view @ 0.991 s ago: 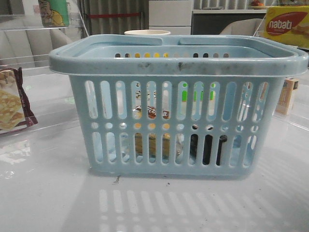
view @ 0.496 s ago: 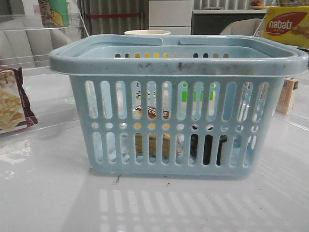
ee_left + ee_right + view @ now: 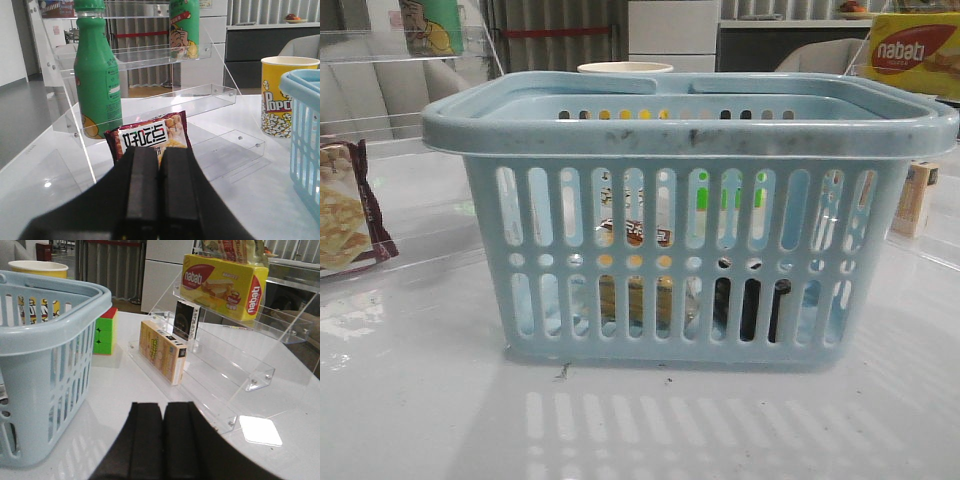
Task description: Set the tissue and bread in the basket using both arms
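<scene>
From the front, the basket (image 3: 690,215) sits mid-worktop (image 3: 420,400) and both items look like they're already inside: the bread (image 3: 633,290) shows through the slots, the black tissue (image 3: 750,308) just beside it on the basket floor. No arms in this view.

Left wrist view: the left gripper (image 3: 159,187) has its fingers pressed together on nothing, facing a cracker pack (image 3: 150,137) well outside the basket.

Right wrist view: the right gripper (image 3: 163,440) is likewise closed and empty, just beside the basket.

I'd say the job's basically done, so the smart play is parking both arms clear without bumping that rim.
</scene>
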### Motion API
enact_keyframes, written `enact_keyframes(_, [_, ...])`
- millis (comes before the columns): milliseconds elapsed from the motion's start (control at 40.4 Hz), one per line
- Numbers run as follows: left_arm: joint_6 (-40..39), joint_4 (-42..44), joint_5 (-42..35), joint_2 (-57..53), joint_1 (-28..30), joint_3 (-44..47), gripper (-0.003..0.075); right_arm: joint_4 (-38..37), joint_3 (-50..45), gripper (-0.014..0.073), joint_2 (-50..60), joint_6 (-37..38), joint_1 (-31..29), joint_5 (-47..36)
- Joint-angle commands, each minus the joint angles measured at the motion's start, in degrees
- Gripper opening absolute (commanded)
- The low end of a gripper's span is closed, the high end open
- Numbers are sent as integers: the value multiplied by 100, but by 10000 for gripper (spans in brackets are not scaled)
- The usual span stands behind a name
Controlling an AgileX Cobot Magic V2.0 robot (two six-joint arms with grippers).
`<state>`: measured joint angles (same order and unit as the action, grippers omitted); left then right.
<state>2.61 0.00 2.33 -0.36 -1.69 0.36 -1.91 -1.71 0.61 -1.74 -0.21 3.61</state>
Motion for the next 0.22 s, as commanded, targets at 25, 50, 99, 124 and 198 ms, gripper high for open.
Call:
enact_keyframes(25, [-23, -57, -519, -96, 12, 4, 91, 16, 1, 55, 109, -41, -135, -565])
enact_keyframes(50, [-23, -57, -519, -96, 12, 4, 91, 16, 1, 55, 109, -41, -114, -565])
enact_keyframes(99, [-23, -57, -519, -96, 12, 4, 90, 16, 1, 55, 109, -41, -107, -565])
enact_keyframes(124, [-23, -57, -519, -96, 12, 4, 91, 16, 1, 55, 109, -41, -107, -565])
enact_keyframes(198, [-23, -57, -519, -96, 12, 4, 91, 16, 1, 55, 109, -41, -107, -565])
